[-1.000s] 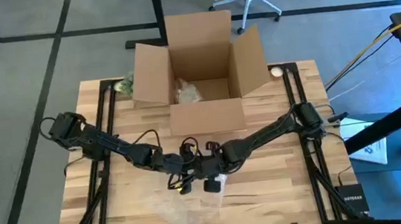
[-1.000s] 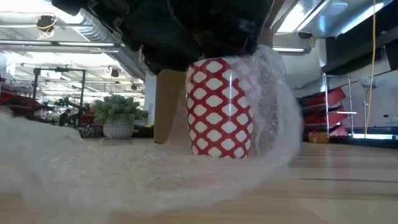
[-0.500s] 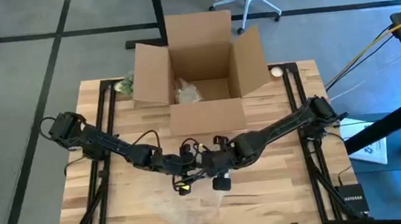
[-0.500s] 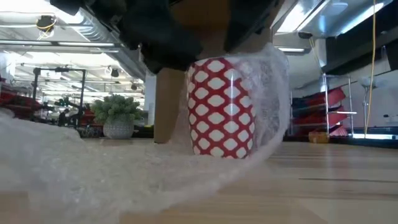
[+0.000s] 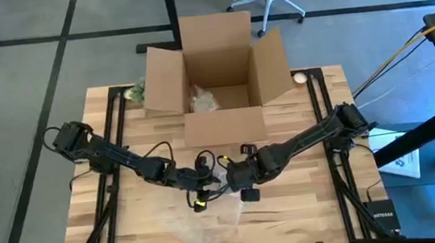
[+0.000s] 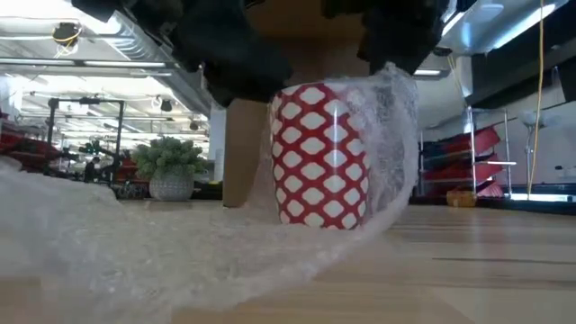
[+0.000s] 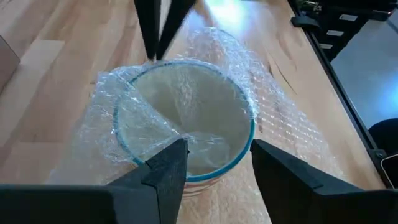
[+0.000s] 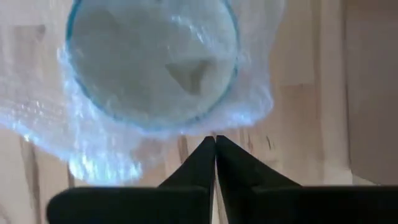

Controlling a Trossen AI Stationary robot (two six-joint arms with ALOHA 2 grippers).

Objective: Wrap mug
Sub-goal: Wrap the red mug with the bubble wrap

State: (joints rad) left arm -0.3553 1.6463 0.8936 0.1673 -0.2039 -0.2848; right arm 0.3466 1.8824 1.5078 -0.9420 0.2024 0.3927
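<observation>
The mug (image 6: 319, 153), red with a white lattice pattern, stands upright on the table. From above it shows a blue rim (image 7: 186, 121). A sheet of bubble wrap (image 6: 135, 256) lies under it, rises up its right side (image 6: 391, 135) and is tucked into its mouth (image 7: 186, 137). My left gripper (image 7: 217, 149) hovers open over the mug's rim, one finger over the mouth and one outside. My right gripper (image 8: 215, 140) is shut, its tips at the wrap beside the rim. In the high view both grippers (image 5: 208, 189) (image 5: 238, 176) cover the mug. My left gripper stands over the mug's rim (image 7: 205, 174) from above; I cannot tell whether its fingers touch the rim or the wrap. My right gripper points its shut fingers (image 7: 155, 31) down at the wrap on the rim's outer side (image 7: 149, 62); whether they touch it I cannot tell.
An open cardboard box (image 5: 217, 81) stands at the table's far edge, with a small potted plant (image 5: 135, 91) left of it. Loose bubble wrap (image 5: 204, 224) spreads toward the near edge. Bare wood lies to the left and right.
My right gripper has drawn off the top of the mug, upward and toward the table's right edge. The bulge of wrap on the mug's right side has settled closer to the mug. The mug has stayed where it was.
</observation>
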